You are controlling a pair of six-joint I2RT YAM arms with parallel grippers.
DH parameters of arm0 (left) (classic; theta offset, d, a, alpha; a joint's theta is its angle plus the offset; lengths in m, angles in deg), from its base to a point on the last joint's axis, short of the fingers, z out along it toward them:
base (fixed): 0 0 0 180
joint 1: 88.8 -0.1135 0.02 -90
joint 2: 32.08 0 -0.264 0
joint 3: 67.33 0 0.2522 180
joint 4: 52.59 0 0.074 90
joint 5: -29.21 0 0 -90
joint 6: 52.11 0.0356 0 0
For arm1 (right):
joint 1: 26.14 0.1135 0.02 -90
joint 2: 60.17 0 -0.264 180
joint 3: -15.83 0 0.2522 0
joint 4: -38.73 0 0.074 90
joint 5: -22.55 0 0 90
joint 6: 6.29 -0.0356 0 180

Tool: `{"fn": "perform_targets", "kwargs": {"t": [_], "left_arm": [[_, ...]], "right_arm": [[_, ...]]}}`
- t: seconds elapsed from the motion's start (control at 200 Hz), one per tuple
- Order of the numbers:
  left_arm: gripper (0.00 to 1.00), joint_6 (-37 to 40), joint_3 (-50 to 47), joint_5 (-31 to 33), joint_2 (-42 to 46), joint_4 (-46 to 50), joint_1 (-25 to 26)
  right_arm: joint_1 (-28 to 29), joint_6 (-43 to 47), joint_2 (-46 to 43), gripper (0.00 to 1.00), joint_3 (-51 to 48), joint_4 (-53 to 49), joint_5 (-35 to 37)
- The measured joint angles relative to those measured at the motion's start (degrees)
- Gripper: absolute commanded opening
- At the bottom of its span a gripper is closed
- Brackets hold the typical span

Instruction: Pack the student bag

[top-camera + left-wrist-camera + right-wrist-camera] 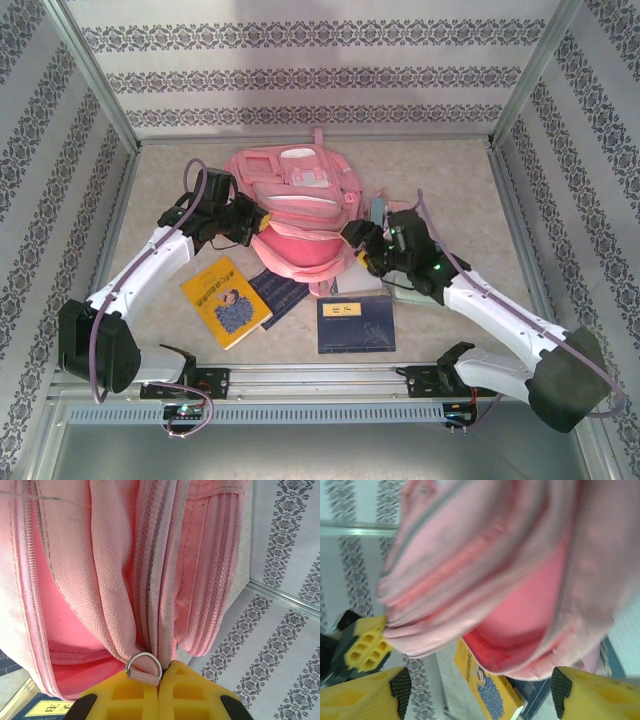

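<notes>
Pale marbled desk (450,170), boxed in on three sides by walls (300,80) papered in grey floral stripes, with a metal rail (320,385) along the near edge (arm bases bolted to it). Lying mid-desk toward the back: the student bag (300,195), pink, pockets up, main mouth gaping toward the arms and showing a deeper pink inside. Flat on the desk just in front of it: a yellow book (225,300) to the left, a dark blue book (356,324) to the right, and another dark book (278,292) between them, touching or slipping under the bag's near edge (hard to tell which).

Left arm stretched forward, bent inward at the elbow, with the left tool (262,222) at the bag's left side. From its wrist: left tool (161,690) pressed together, pinching a small fabric tab that carries a metal ring (144,662) at the end of a zip seam. Right arm angled in from the right, with the right tool (358,245) at the bag's right edge. From its wrist (blurred): yellow fingers (365,695) spread wide apart, with the bag's open mouth just beyond them.
</notes>
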Motion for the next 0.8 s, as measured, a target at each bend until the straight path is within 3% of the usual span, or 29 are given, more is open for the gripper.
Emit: {"fn": "perform_targets", "kwargs": {"t": [0.16,0.26,0.335,0.435,0.485,0.605,0.799], "left_arm": [[0.00,0.02,0.44,0.07,-0.02,0.00,0.15],[0.00,0.04,0.44,0.24,-0.02,0.02,0.63],[0.00,0.07,0.44,0.24,0.00,0.02,0.81],[0.00,0.50,0.44,0.37,0.00,0.04,1.01],[0.11,1.53,0.44,0.90,0.00,0.22,1.03],[0.47,9.62,3.41,1.86,0.00,6.43,1.16],[0.64,32.22,19.89,4.96,-1.25,17.57,2.29]], "right_arm": [[1.64,-8.90,6.03,0.74,-0.24,7.08,3.63],[1.36,-10.69,12.90,0.67,1.86,11.98,4.87],[0.94,-11.04,18.05,0.51,3.87,15.58,5.18],[0.02,-11.26,23.23,0.19,7.10,17.53,4.90],[-0.52,-11.61,24.22,0.09,8.44,16.98,4.57],[-2.27,-9.14,24.63,0.04,14.64,12.66,3.34],[-7.19,-3.63,28.98,0.01,27.02,4.48,-5.29]]}}
